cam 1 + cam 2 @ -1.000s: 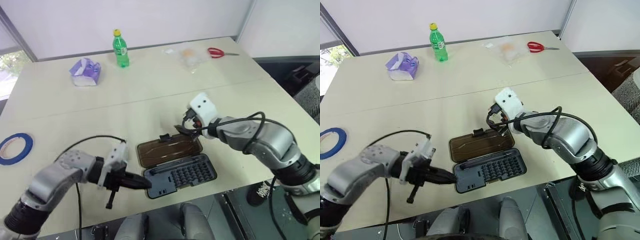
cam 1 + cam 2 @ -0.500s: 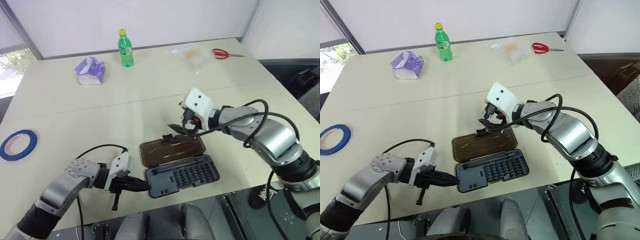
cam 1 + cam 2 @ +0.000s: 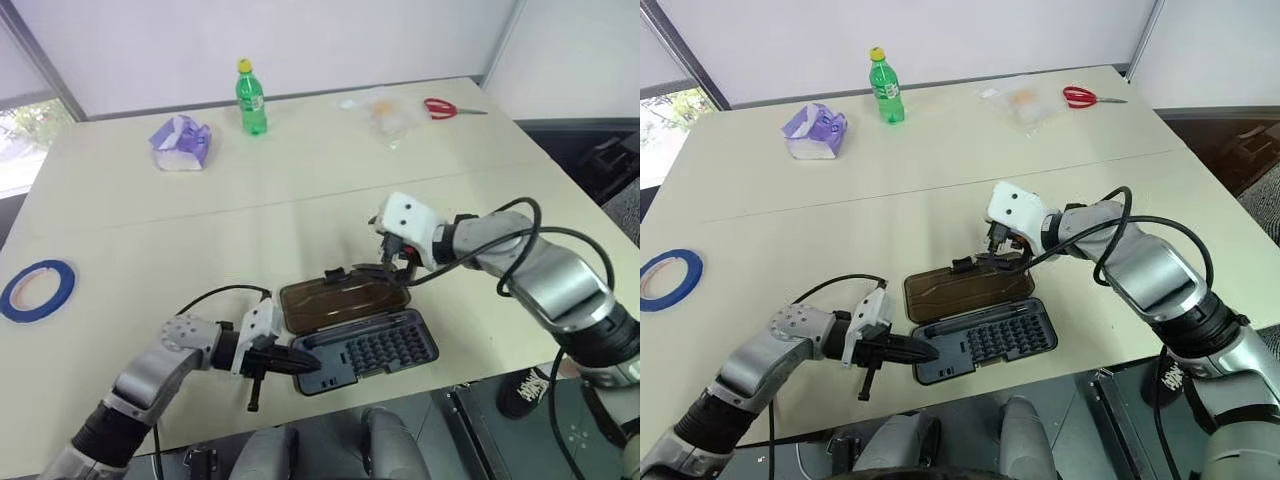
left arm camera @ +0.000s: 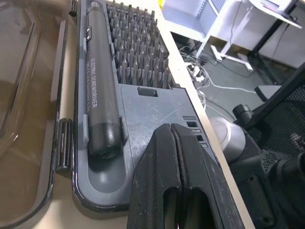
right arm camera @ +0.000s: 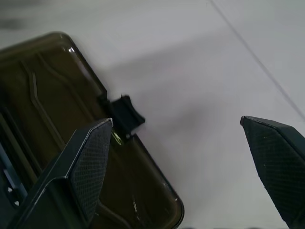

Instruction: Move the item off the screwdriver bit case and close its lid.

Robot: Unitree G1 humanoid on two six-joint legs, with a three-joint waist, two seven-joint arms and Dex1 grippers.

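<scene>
Now the screwdriver bit case (image 3: 365, 350) lies open at the tabletop's (image 3: 200, 230) near edge, lid (image 3: 343, 300) flat. Right hand (image 3: 392, 268), fingers apart, should hook the latch edge; left hand (image 3: 290, 361), fingers together, steadies the tray.

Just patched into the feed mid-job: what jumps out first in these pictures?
The screwdriver bit case lies open at the table's near edge, its brown lid flat behind the tray. The left gripper, jaws shut, presses at the tray's left end, while the right gripper hovers with jaws open over the lid's far edge by the latch.
</scene>
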